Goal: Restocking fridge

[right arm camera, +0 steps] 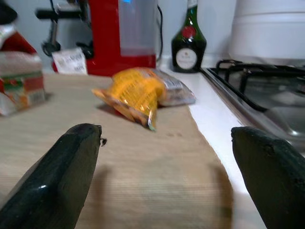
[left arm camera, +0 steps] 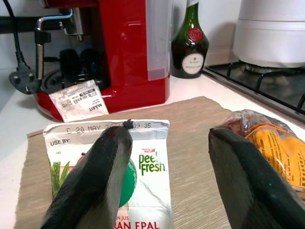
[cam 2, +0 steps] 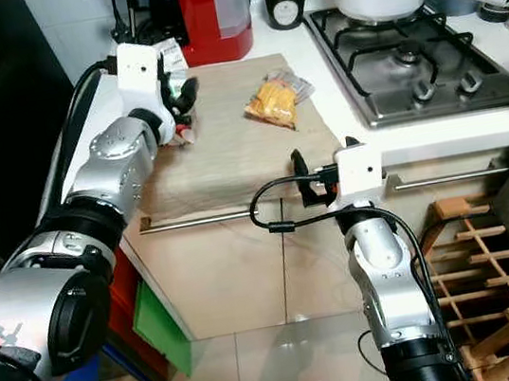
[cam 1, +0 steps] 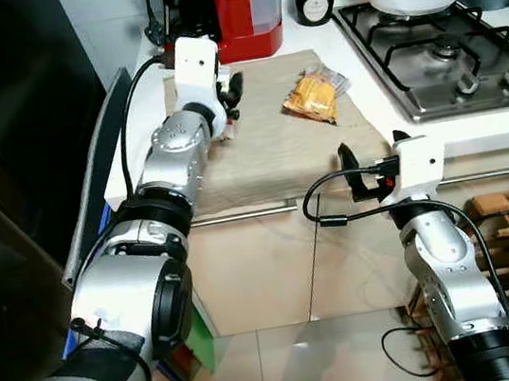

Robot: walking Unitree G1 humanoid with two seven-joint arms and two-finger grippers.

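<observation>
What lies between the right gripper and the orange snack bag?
Only bare beige mat, seen in the right wrist view between the right gripper and the orange snack bag.

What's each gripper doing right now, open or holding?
Left gripper: open, jaws spread just above the juice carton, not gripping it.
Right gripper: open, empty, at the mat's near edge.
</observation>
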